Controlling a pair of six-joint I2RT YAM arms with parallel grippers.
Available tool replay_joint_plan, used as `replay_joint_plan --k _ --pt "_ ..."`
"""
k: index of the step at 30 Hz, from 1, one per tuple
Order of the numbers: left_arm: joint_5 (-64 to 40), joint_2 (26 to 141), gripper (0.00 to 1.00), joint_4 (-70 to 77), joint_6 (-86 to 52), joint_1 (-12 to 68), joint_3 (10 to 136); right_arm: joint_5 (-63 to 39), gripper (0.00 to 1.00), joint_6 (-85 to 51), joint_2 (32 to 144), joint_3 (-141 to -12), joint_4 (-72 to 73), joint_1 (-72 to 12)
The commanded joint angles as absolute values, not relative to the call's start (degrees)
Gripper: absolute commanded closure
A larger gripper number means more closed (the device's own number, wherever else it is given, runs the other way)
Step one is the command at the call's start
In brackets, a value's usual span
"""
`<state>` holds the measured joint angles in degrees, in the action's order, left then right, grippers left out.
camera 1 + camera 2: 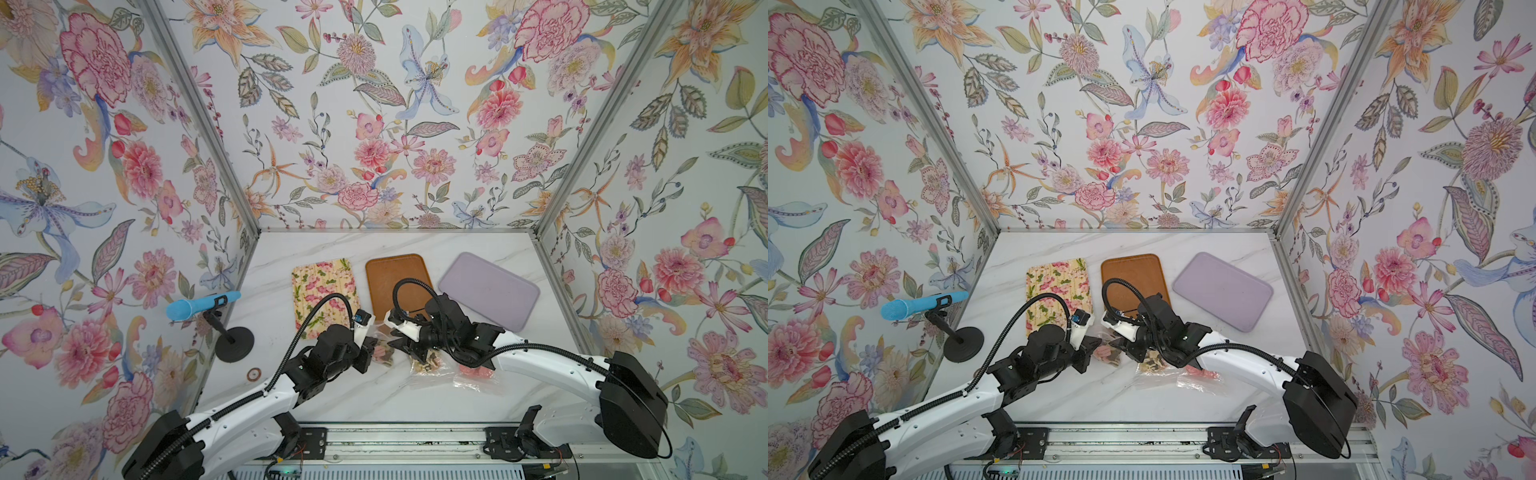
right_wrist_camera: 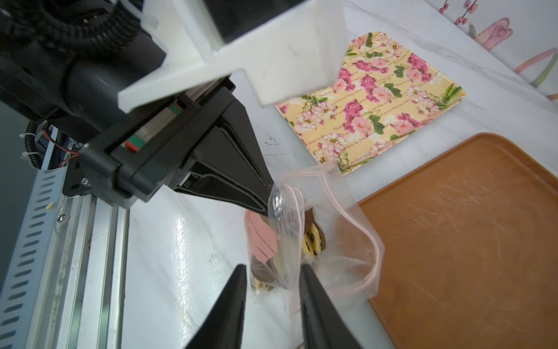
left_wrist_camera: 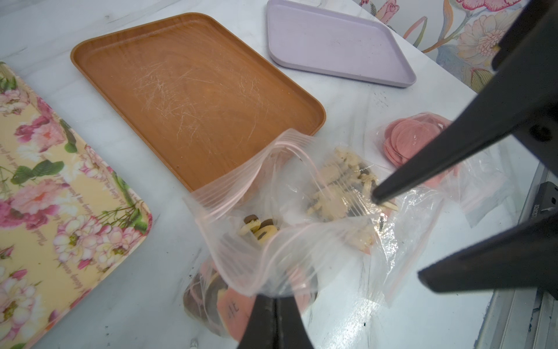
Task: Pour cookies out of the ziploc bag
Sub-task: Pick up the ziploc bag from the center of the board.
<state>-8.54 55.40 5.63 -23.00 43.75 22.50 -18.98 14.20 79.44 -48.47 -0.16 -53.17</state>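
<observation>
Left wrist: marble (image 3: 347, 99); left fingers (image 3: 262, 320) tight on bag (image 3: 241, 211), right fingers (image 3: 453, 145) apart, perhaps empty.

Marble table (image 1: 332, 390) bears floral tray (image 1: 322, 282), brown tray (image 1: 392, 274), lilac tray (image 1: 490, 286), ziploc bags (image 1: 430, 374)

Ziploc bag (image 3: 265, 250) was clear with pink zip strip. Mouth gaped wide toward brown tray (image 3: 196, 90), rim just beside tray's near edge. One edge was pinched tight in left gripper (image 3: 273, 297). Round cookies (image 3: 261, 231) – brown, beige, pink – sat piled inside, none out. Second clear bag (image 3: 404, 235) lay just beside it, holding tiny beige and dark star cookies (image 3: 332, 193). Third bag (image 3: 483, 187) lay past that one – flat pink discs (image 3: 410, 139) stacked inside.
</observation>
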Motion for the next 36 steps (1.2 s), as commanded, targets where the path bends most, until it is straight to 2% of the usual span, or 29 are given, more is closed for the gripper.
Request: replay_joint_plan --k 1,15,24,29,31,36 --pt "-8.00 54.16 0.96 6.57 -23.24 43.09 22.59 -17.98 0.67 16.44 81.62 -50.94 0.68 -54.38" --pt "-8.27 53.88 0.97 5.74 -23.20 43.11 22.52 -7.42 0.67 17.04 88.17 -55.54 1.20 -56.42" --pt "-7.87 53.80 0.96 5.39 -23.08 43.08 22.65 -10.69 0.82 17.02 89.38 -56.36 0.79 -56.14" --pt "-7.17 53.58 0.94 5.18 -23.13 43.13 22.54 -15.03 0.96 17.47 89.29 -56.39 0.75 -55.99" --pt "-6.75 53.46 0.90 5.49 -23.32 43.07 22.31 -16.56 1.00 17.49 89.09 -56.43 0.23 -55.79" --pt "-5.16 53.65 0.68 4.40 -23.29 43.08 23.05 -21.95 1.00 15.49 89.08 -56.46 0.00 -53.89"
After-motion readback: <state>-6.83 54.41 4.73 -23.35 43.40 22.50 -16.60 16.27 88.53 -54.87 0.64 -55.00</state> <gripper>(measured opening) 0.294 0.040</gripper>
